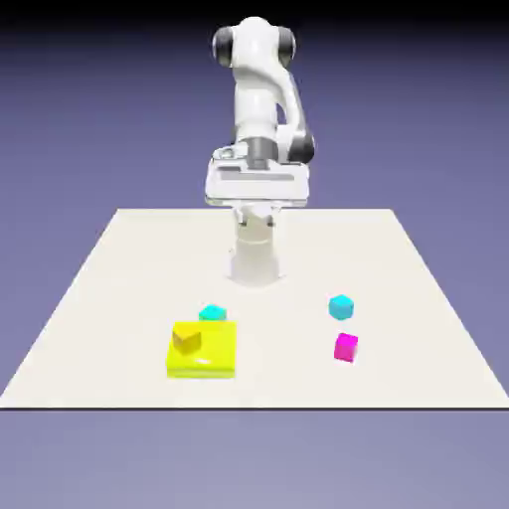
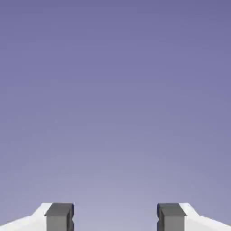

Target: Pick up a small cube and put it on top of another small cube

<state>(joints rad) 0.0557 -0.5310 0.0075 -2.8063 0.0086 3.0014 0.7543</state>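
A cyan cube (image 1: 341,306) and a magenta cube (image 1: 345,347) sit apart on the white table (image 1: 119,288), toward the exterior view's right. Another cyan cube (image 1: 212,314) rests just behind a flat yellow block (image 1: 209,356), which carries a small orange-yellow cube (image 1: 186,339). My gripper (image 1: 256,204) hangs high above the table's far part, well away from every cube. In the hand view the gripper (image 2: 115,217) is open, its grey fingertips (image 2: 59,216) wide apart with nothing between them. Only the blue-violet backdrop shows there; no cube is in that view.
The robot's white base column (image 1: 255,254) stands on the table under the hand. The flat yellow block is the largest thing on the table, near its front edge on the exterior view's left.
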